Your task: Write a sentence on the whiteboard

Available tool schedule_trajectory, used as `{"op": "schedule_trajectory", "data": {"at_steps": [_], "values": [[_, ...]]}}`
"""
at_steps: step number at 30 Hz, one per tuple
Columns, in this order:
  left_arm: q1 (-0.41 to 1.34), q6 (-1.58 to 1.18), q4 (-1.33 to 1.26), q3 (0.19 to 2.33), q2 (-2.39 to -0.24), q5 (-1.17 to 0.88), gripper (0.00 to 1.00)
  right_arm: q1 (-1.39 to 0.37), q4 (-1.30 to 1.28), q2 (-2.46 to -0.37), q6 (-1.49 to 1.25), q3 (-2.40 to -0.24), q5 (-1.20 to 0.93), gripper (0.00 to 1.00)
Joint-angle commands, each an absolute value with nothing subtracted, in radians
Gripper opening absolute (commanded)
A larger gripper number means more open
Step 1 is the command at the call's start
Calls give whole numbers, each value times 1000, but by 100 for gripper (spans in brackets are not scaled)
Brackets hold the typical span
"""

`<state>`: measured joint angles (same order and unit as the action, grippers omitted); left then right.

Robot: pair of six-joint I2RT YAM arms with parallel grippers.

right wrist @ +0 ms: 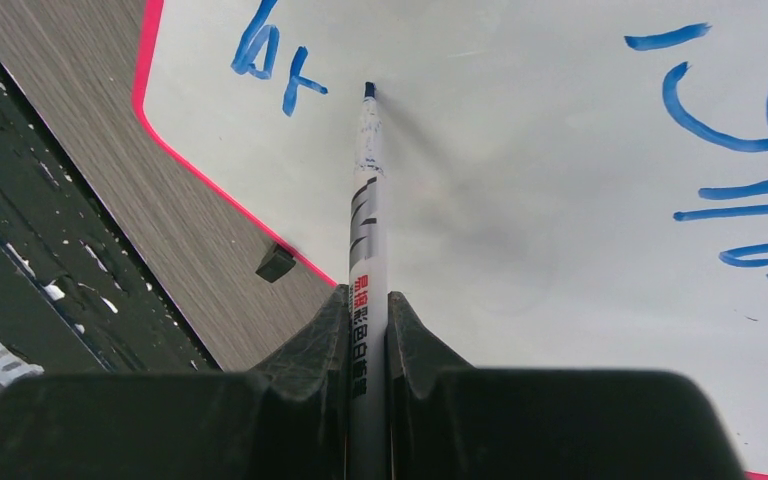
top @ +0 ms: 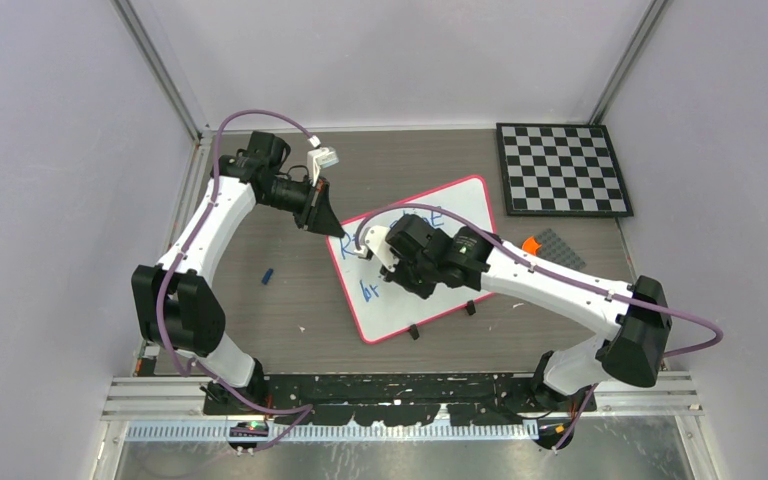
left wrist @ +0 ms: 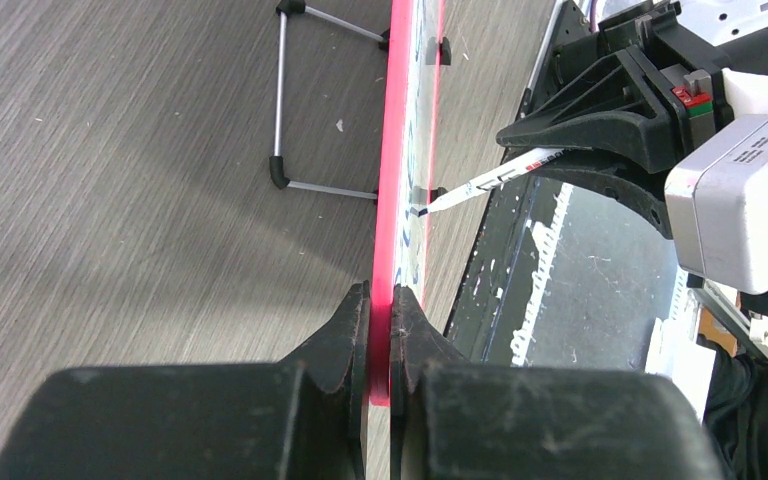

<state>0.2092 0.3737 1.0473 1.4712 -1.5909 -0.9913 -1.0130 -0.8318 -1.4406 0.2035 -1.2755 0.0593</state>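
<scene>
The whiteboard (top: 405, 318), a large flat white rectangle with rounded corners and a thin red-pink rim, is propped up on a thin rod stand above the grey-brown wood-grain table (top: 290, 320). It is turned at an angle in front of my two bases. Two small black clips (top: 413, 332) sit on its near edge.

My left gripper (left wrist: 380, 300) has its black fingers pressed together on the red-pink rim at the board's left edge, one finger on each face. My right gripper (right wrist: 368, 300) is closed round a white-barrelled marker with a blue tip (right wrist: 367, 220). The barrel runs straight out between the fingers and over the white surface. The tip meets its own shadow on the board, so it looks to be touching.

The sentence (right wrist: 270, 60), blue handwritten marker words, stands in two lines. The lower line shows two letters that read like "br", and the marker tip is just beside them. The upper line is partly covered by my right arm in the top view. From my right wrist only broken blue strokes of it show, and I cannot read them.

A black-and-white checkerboard (top: 563, 168) lies at the far right of the table, apart from the board. A small blue object (top: 268, 276) rests on the table left of the board. A small orange piece (top: 530, 243) sits beside a grey studded plate (top: 560, 248) behind my right arm.
</scene>
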Motion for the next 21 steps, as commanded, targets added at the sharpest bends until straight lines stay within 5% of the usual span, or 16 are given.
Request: {"op": "schedule_trajectory", "data": {"at_steps": [1, 21], "values": [[222, 389, 1025, 1470, -1590, -899, 0, -1012, -809, -1443, 199, -1283, 82, 0], [223, 387, 1023, 1470, -1593, -899, 0, -1022, -829, -1426, 196, -1223, 21, 0]]}}
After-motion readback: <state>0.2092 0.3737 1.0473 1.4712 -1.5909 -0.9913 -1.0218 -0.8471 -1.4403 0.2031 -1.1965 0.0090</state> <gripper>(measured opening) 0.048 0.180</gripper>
